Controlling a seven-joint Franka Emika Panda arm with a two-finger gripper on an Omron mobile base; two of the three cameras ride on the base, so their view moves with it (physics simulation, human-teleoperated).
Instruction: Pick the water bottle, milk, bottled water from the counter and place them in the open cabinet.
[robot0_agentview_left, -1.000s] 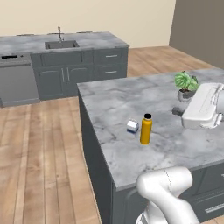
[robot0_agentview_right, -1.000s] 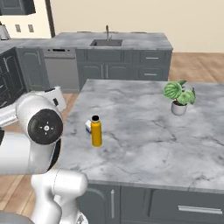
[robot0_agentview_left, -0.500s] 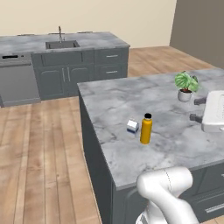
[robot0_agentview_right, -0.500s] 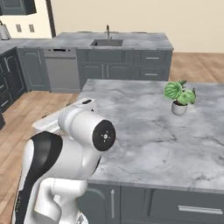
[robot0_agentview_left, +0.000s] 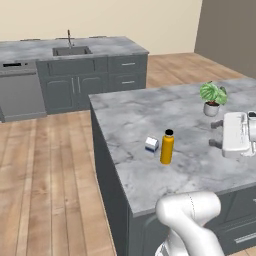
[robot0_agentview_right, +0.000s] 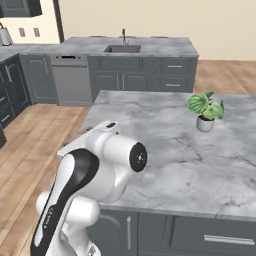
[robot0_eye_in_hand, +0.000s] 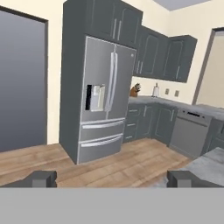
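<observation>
jaws wide, empty | cylindrical orange water bottle (robot0_agentview_left: 167, 147) beside boxy milk (robot0_agentview_left: 152, 144) | veined marble counter (robot0_agentview_left: 150, 112)

free: counter (robot0_agentview_left: 150, 112) right half | obstacle: potted plant (robot0_agentview_left: 212, 97) far right

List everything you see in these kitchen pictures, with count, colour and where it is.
water bottle: 1, orange-yellow, black cap, upright on the island.
milk: 1, white and blue, just beside the bottle.
counter: 1, grey-white marble island.
potted plant: 1, green, white pot, far side of the island.
sink: 1, grey, in the back counter.
dishwasher: 1, grey, beside the sink cabinets.
fridge: 1, steel, against the wall.
tool: 1, dark tips, open, empty.
</observation>
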